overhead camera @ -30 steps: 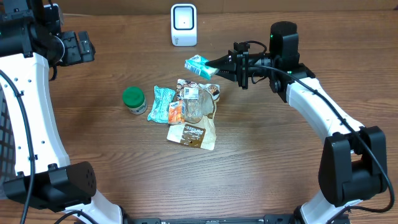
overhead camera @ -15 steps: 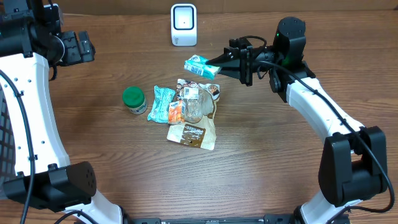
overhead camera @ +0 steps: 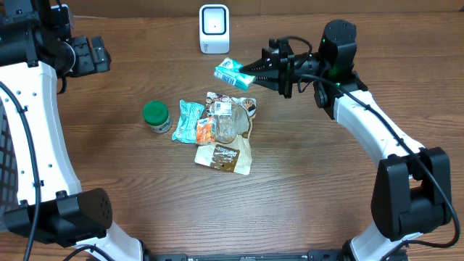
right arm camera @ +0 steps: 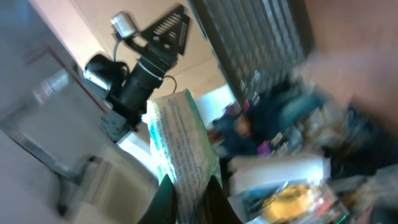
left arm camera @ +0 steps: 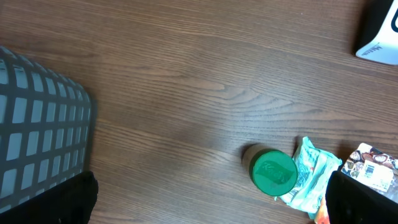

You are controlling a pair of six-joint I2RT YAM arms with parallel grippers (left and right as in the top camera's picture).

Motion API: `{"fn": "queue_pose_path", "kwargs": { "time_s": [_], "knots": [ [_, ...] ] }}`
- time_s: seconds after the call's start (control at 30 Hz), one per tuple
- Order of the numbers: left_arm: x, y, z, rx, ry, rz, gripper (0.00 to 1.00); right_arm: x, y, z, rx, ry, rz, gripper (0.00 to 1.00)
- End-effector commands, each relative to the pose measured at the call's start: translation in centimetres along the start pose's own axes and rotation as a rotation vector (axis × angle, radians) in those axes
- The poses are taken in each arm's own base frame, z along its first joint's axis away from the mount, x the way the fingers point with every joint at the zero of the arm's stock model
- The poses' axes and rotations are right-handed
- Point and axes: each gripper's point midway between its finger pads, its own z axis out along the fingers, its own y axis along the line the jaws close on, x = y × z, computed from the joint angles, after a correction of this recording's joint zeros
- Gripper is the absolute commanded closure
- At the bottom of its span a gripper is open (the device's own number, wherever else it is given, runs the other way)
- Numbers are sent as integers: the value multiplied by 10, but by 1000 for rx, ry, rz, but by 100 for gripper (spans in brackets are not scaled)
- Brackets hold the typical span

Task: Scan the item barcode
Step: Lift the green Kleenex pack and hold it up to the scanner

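The packet [overhead camera: 233, 75] is teal and white, the jar lid [overhead camera: 154, 112] green, the table [overhead camera: 326, 196] brown wood-grain.

My right wrist view is smeared; I can't read the print on the teal packet [right arm camera: 183, 149]. The left wrist view crops the white scanner [left arm camera: 380, 36], upper right.

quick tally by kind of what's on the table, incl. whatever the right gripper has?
Barcode scanner: 1
Green-lidded jar: 1
Teal packet held in the right gripper: 1
Packets piled on the table: 4 visible, pale teal packet, orange packet, clear packet, brown packet; the overlap may hide more
Total: 7
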Motion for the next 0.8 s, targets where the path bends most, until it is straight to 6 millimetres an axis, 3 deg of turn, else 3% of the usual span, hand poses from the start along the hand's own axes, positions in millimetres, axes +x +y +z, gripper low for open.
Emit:
{"fn": "queue_pose_path", "kwargs": {
  "time_s": [0.0,0.2,0.53,0.67,0.77],
  "knots": [
    [1,-2,5,9,12,28,0,-4,14,5,-2,-67,-562,96],
    [1,-2,5,9,12,28,0,-5,-5,11,38,-51,-746,96],
    [1,-2,5,9,12,28,0,-8,-6,10,50,-68,-856,96],
    [1,-2,5,9,12,28,1,-37,-23,5,141,-213,-731,96],
    [1,-2,5,9,12,28,1,-65,-54,-7,312,-354,-715,96]
  ]
}}
